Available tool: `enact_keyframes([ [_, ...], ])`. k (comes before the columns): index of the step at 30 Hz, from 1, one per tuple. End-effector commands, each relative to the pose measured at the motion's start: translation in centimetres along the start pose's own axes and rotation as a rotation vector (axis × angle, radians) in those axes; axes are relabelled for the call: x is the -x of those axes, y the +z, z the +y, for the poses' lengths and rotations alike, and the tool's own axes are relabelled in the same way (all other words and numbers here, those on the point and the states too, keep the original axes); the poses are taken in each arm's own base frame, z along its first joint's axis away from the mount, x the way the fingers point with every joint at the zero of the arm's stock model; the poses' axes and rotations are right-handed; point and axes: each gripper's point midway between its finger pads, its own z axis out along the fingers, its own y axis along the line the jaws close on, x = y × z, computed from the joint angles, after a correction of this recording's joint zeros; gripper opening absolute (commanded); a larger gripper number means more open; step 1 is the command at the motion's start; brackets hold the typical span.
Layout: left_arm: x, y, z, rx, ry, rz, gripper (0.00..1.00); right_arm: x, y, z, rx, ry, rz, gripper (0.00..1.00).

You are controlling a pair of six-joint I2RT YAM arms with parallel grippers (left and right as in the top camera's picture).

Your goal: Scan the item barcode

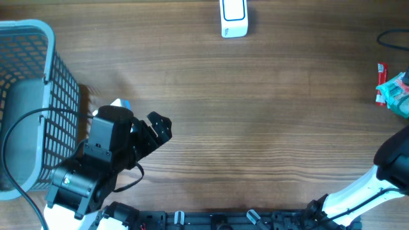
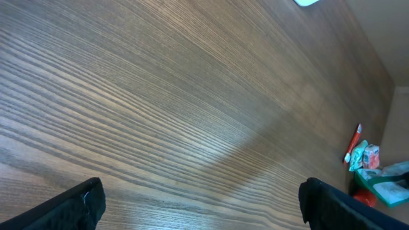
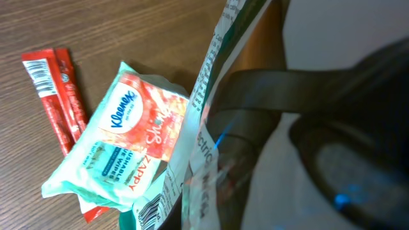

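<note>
Soft, even light throughout.
A faint shadow band crosses the worktop (image 2: 192, 96) in the left wrist view; the right wrist foreground is blurred.

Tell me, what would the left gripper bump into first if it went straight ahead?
Probably just the wooden table; the open left gripper has nothing else in its path, though depth is unclear.

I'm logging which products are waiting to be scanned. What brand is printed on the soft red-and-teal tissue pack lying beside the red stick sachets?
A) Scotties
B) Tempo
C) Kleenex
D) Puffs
C: in the right wrist view, the soft red-and-teal tissue pack carries a blue oval logo reading "Kleenex". It lies next to the red stick sachets on the wooden table.
</note>
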Motion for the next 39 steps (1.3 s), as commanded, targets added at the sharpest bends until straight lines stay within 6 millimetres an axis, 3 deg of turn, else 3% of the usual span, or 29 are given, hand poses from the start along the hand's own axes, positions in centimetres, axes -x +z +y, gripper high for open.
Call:
enact_keyframes([
  [1,0.3,0.0,0.2,0.009,0.010,-0.017,1.00,-0.7,0.9,-0.7,-0.015,0.030,0.036,0.06],
  [6,0.3,0.0,0.2,0.009,0.010,-0.017,1.00,-1.6,1.2,-0.8,-0.001,0.030,0.065,0.10],
  [9,0.3,0.0,0.2,0.009,0.010,-0.017,1.00,-2.2,1.5,-0.8,0.000,0.043,0.079,0.30],
  [12,0.3,0.0,0.2,0.009,0.010,-0.017,1.00,-2.0,1.5,-0.5,0.015,0.092,0.073,0.64],
  [14,0.3,0.0,0.2,0.009,0.010,-0.017,1.00,-1.8,1.3,0.5,0.071,0.119,0.066,0.91],
  [15,0.3,0.0,0.2,0.009,0.010,-0.017,1.00,-1.5,0.9,1.1,0.117,0.119,0.055,1.00],
  [19,0.3,0.0,0.2,0.009,0.010,-0.017,1.00,1.3,-3.3,3.0,0.241,0.144,-0.064,1.00],
  [24,0.3,0.0,0.2,0.009,0.010,-0.017,1.00,5.7,-13.1,6.3,0.405,0.179,-0.289,1.00],
  [26,0.3,0.0,0.2,0.009,0.010,-0.017,1.00,6.8,-18.0,8.8,0.498,0.134,-0.383,1.00],
  [27,0.3,0.0,0.2,0.009,0.010,-0.017,1.00,7.0,-21.5,10.8,0.579,0.089,-0.440,1.00],
  [29,0.3,0.0,0.2,0.009,0.011,-0.017,1.00,6.5,-27.9,14.8,0.748,-0.006,-0.527,1.00],
  [32,0.3,0.0,0.2,0.009,0.010,-0.017,1.00,4.4,-35.0,17.1,0.854,-0.097,-0.616,1.00],
  [35,0.3,0.0,0.2,0.009,0.010,-0.017,1.00,0.8,-42.6,16.0,0.937,-0.125,-0.718,1.00],
  [39,0.3,0.0,0.2,0.009,0.010,-0.017,1.00,-4.2,-47.1,11.9,0.997,-0.027,-0.725,1.00],
])
